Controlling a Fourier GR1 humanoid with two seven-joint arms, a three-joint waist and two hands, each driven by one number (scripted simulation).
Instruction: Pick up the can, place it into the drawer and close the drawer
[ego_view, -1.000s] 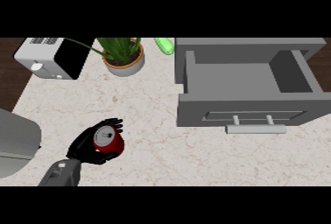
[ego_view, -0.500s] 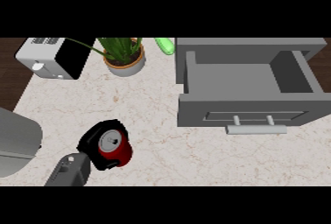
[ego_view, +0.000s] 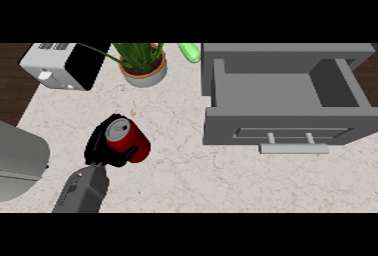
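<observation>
The left robot hand (ego_view: 98, 146) comes in from the lower left on a grey forearm (ego_view: 83, 189), its black fingers curled round the red can (ego_view: 130, 144) from the left side. The can is tilted, its silver top turned up and to the upper left. It is over the marbled bench (ego_view: 221, 180), well apart from the drawer (ego_view: 280, 131), which stands open at the right. The drawer's pale handle (ego_view: 293, 148) sits along its front. Beyond the can, a potted plant (ego_view: 144, 72) stands by the far edge, with a toaster (ego_view: 63, 66) to its left and a green object (ego_view: 190, 51) to its right. A grey appliance (ego_view: 18, 160) shows at the left edge.
</observation>
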